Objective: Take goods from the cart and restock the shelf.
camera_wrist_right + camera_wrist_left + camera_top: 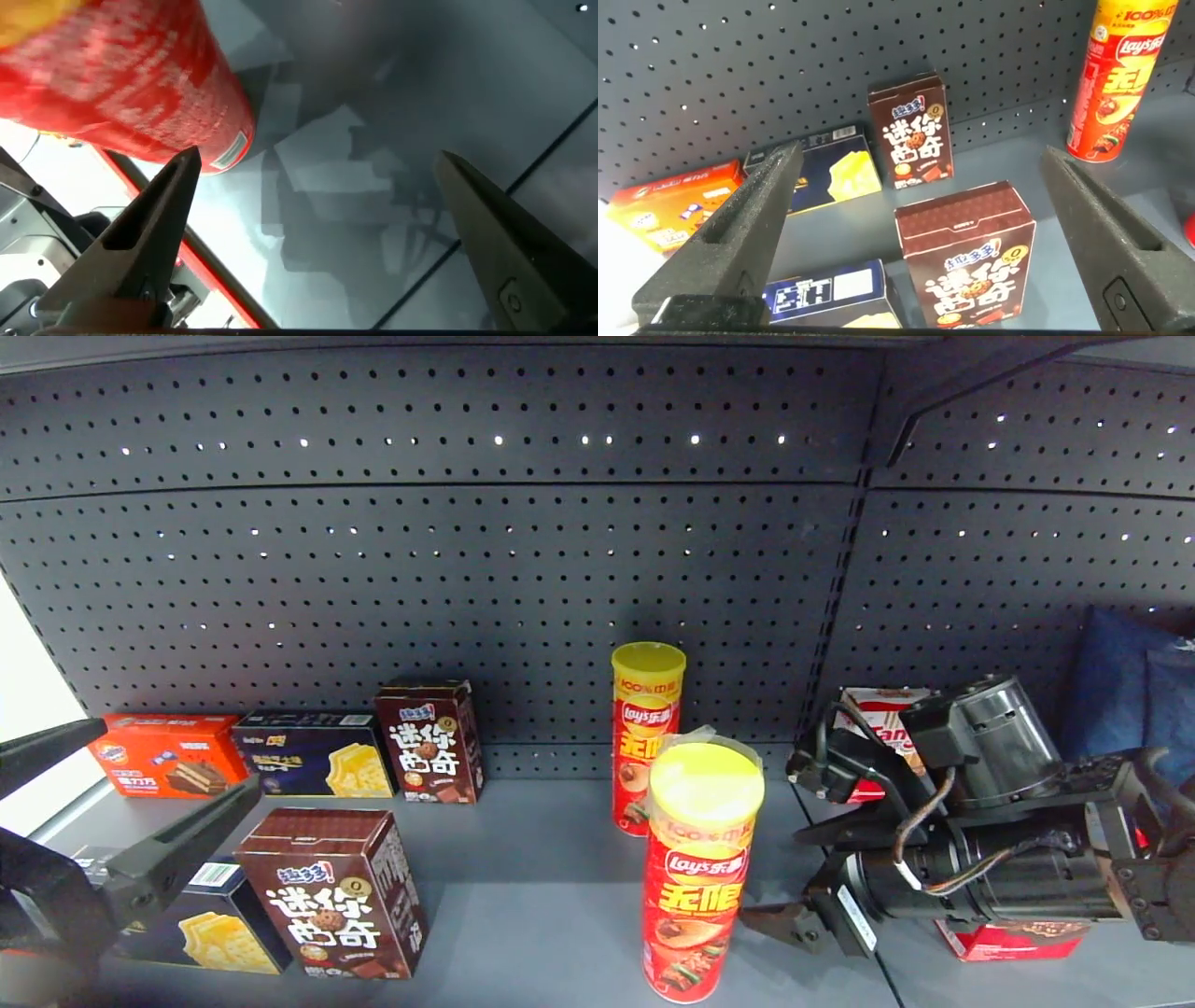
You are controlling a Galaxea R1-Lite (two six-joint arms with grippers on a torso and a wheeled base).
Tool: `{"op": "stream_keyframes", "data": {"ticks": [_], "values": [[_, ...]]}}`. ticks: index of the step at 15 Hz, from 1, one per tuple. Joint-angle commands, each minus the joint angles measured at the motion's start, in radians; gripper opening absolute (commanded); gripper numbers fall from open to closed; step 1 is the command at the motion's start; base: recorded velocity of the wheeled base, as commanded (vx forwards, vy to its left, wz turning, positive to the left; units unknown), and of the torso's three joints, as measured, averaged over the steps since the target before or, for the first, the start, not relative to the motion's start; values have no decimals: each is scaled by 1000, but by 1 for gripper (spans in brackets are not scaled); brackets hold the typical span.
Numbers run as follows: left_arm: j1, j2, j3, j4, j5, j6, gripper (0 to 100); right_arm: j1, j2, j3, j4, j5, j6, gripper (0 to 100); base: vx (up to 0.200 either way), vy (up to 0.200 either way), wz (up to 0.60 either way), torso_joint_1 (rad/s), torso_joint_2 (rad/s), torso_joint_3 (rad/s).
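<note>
As the near chip can (702, 868) stands on the shelf (551, 896) beside the wide-open right gripper (777, 877), that placement seems done; the left gripper (177, 756) gapes empty.

Near can (702, 873) stands before far can (646, 737)

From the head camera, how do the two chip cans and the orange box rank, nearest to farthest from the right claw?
1. Front chip can, just beside the right gripper.
2. Back chip can, behind it near the wall.
3. Orange box, far left.
</note>
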State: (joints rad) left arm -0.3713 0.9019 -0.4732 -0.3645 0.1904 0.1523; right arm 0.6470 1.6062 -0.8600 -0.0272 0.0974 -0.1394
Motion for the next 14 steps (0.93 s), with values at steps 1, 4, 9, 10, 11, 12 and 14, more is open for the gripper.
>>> {"op": "stream_keyframes", "data": {"ticks": [1, 4, 9, 10, 11, 12, 14], "values": [[0, 3, 1, -1, 0, 0, 100, 6, 23, -10, 0, 1, 0, 100, 0, 0, 0, 0, 0, 0], [0, 3, 2, -1, 0, -17, 100, 17, 46, -27, -2, 1, 0, 100, 0, 0, 0, 0, 0, 0], [0, 2, 2, -1, 0, -22, 100, 26, 66, -34, -2, -1, 0, 100, 0, 0, 0, 0, 0, 0], [0, 3, 8, -1, 0, -22, 100, 26, 70, -34, 0, -1, 0, 100, 0, 0, 0, 0, 0, 0], [0, 2, 18, -1, 0, -25, 100, 26, 75, -36, -2, -1, 0, 100, 0, 0, 0, 0, 0, 0], [0, 0, 28, -1, 0, -39, 100, 26, 78, -37, -2, -1, 0, 100, 0, 0, 0, 0, 0, 0], [0, -3, 39, -1, -2, -40, 100, 26, 83, -39, -2, -1, 0, 100, 0, 0, 0, 0, 0, 0]]}}
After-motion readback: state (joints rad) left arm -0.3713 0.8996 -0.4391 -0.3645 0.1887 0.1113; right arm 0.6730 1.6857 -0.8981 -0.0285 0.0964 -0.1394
